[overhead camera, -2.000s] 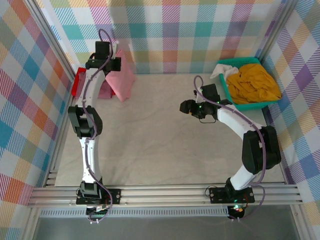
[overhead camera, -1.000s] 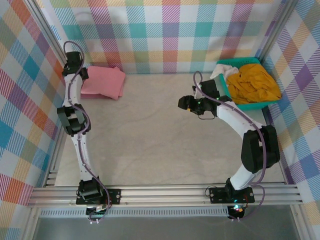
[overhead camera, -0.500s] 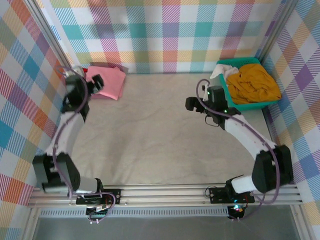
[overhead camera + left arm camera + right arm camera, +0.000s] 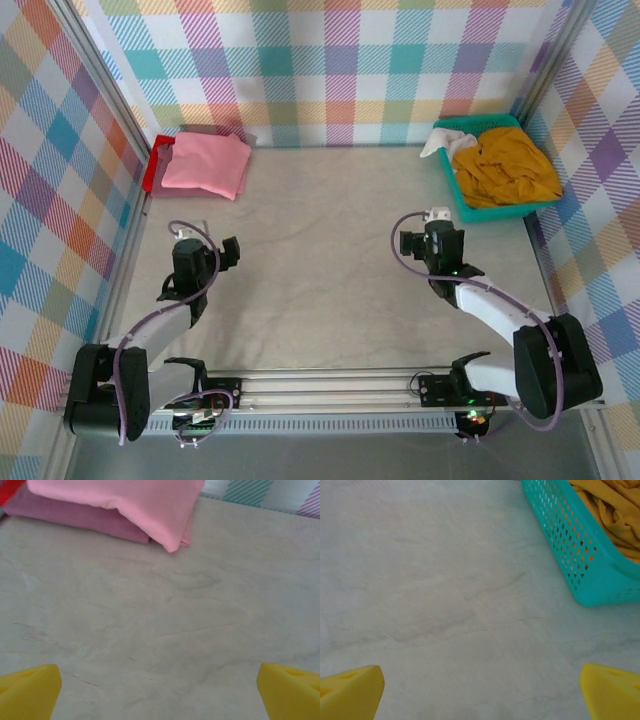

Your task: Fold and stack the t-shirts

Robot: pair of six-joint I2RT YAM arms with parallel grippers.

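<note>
Left tool (image 4: 160, 694): yellow pads (image 4: 27, 690) are spread wide, nothing is gripped. Right tool (image 4: 480, 694): same, pads (image 4: 610, 690) are wide apart, nothing is between them. Both are held low over the counter (image 4: 320, 250), around mid-depth and well apart from each other.

Pink tee (image 4: 205, 165) is folded and laid on top of the stack in the far-left corner. Maroon tee (image 4: 75, 515) is seen under it, and the pink tee's near corner overhangs the maroon edge. Red tee (image 4: 157, 165) sticks out at the stack's left edge, by the left wall. An open stretch of counter is left between the stack and the left tool.

Yellow tee (image 4: 505, 165) is bunched, unfolded, in the basket (image 4: 470, 208) at the far-right corner. White cloth (image 4: 438, 143) is draped at the basket's far-left corner. The basket's near-left corner is seen ahead and to the right of the right tool, apart from it.

A wide band of open counter runs between stack and basket; its surface is faintly creased.
</note>
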